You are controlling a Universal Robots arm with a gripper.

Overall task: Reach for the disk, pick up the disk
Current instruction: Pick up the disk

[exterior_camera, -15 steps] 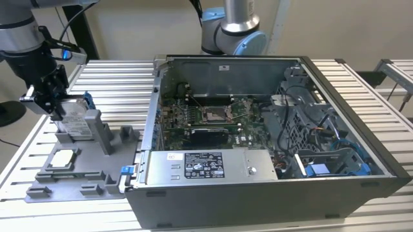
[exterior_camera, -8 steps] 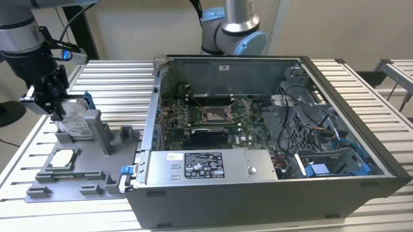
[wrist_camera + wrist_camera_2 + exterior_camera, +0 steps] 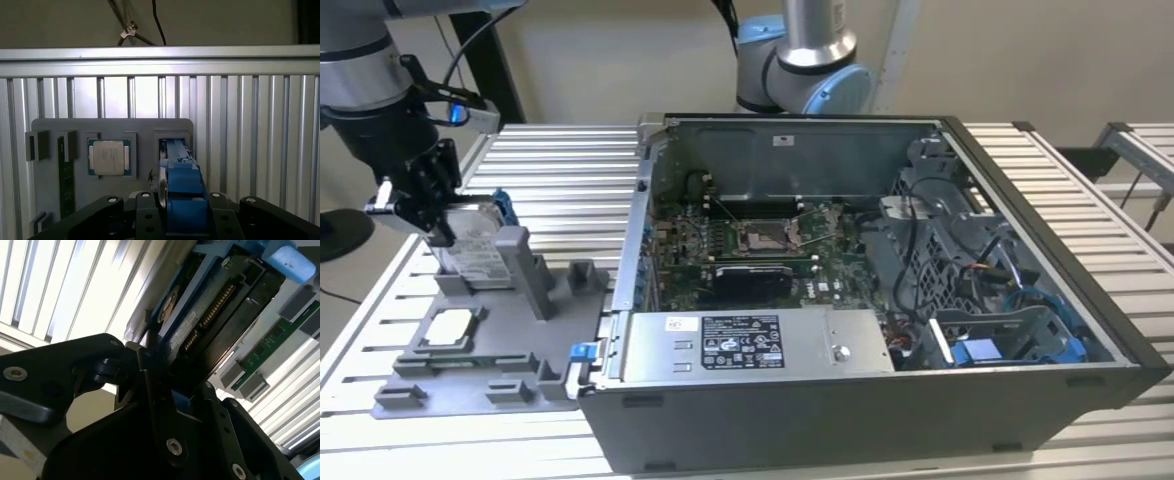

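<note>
Gripper (image 3: 420, 215) is down over the grey fixture tray (image 3: 494, 380), with the jaws astride the disk (image 3: 478, 250).

- Jaws: pinching the disk. In the second wrist view the dark fingers (image 3: 145, 372) sit against either side of the drive (image 3: 200, 320). No gap is visible on the near side. In the first wrist view the blue carrier rail (image 3: 182, 182) runs straight out from between the jaws.
- Disk: stands on edge in its tray slot, directly between the jaws, connector edge and blue rails exposed. Its far end appears to be in the slot; the exterior view shows no clearance below it.
- Beyond the jaws, on the same tray: a square processor chip (image 3: 107, 157) in its pocket just beside the disk slot, then a green memory stick (image 3: 62, 175) further out to the same side.
- Well apart from the jaws: the open computer case (image 3: 854, 420) on the slatted counter (image 3: 560, 170).

Status, as a judgement: the reach is done and the grasp appears made. The lift has not visibly begun, so the pick-up is only partly complete.
</note>
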